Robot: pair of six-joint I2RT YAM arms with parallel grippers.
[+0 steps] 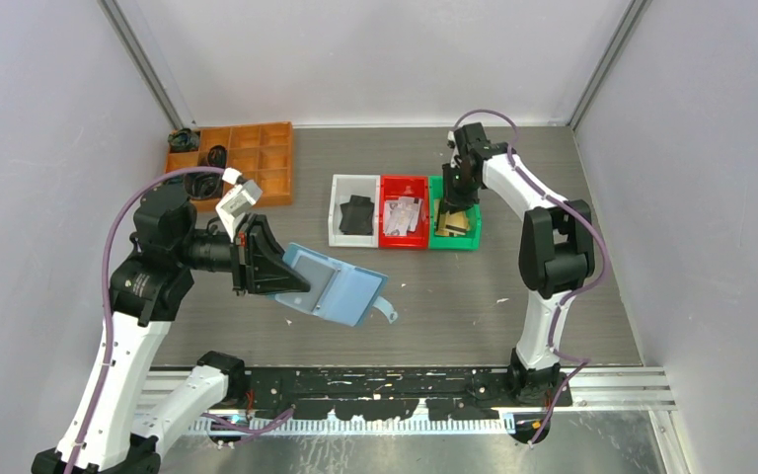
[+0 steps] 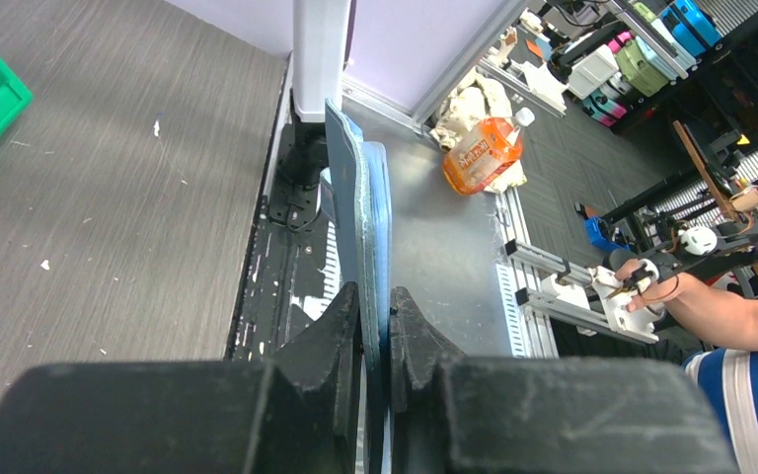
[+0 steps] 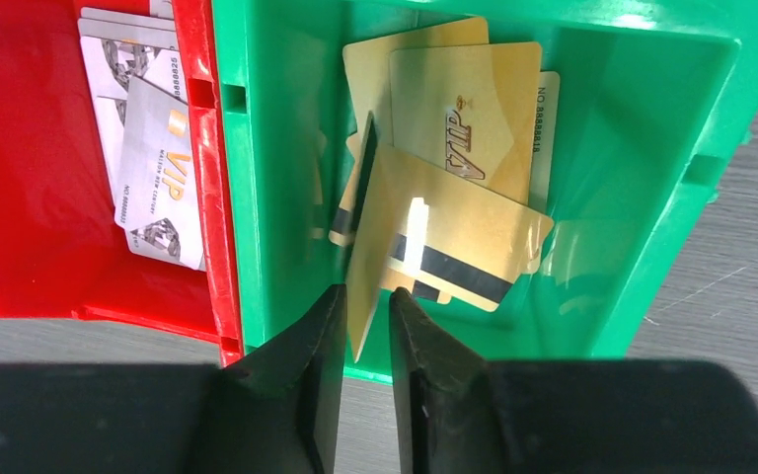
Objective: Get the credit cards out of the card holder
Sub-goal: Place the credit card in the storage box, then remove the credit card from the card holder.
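The teal-blue card holder (image 1: 341, 286) hangs open above the table's front left, its strap dangling at the right. My left gripper (image 1: 291, 281) is shut on its edge. In the left wrist view the holder (image 2: 365, 197) runs edge-on between the closed fingers of the left gripper (image 2: 376, 296). My right gripper (image 1: 454, 209) hovers over the green bin (image 1: 454, 242). Its jaws (image 3: 365, 296) stand slightly apart, and a gold credit card (image 3: 367, 247) stands on edge between the tips, leaning on the left finger. More gold credit cards (image 3: 464, 128) lie in the bin.
A red bin (image 1: 403, 185) beside the green one holds silver cards (image 3: 153, 168). A white bin (image 1: 336, 212) to its left holds a black object (image 1: 357, 215). An orange compartment tray (image 1: 247, 158) sits at the back left.
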